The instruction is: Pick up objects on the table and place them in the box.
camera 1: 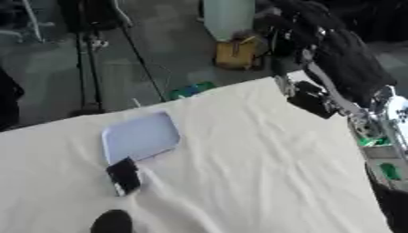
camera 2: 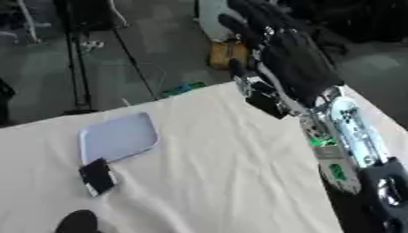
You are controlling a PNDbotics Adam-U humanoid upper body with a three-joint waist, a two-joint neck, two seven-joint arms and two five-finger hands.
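Right hand (camera 2: 287, 54) raised over table's far edge, fingers straight and empty, clear of the black phone-like slab (camera 1: 124, 175) beside pale tray (camera 1: 140, 136).

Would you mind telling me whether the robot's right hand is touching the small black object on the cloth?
No, the right hand is raised past the table's far edge, well apart from the small black object beside the pale tray.

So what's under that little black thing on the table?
The black thing lies on the cream cloth, just touching the pale blue tray. Whatever is beneath it is covered.
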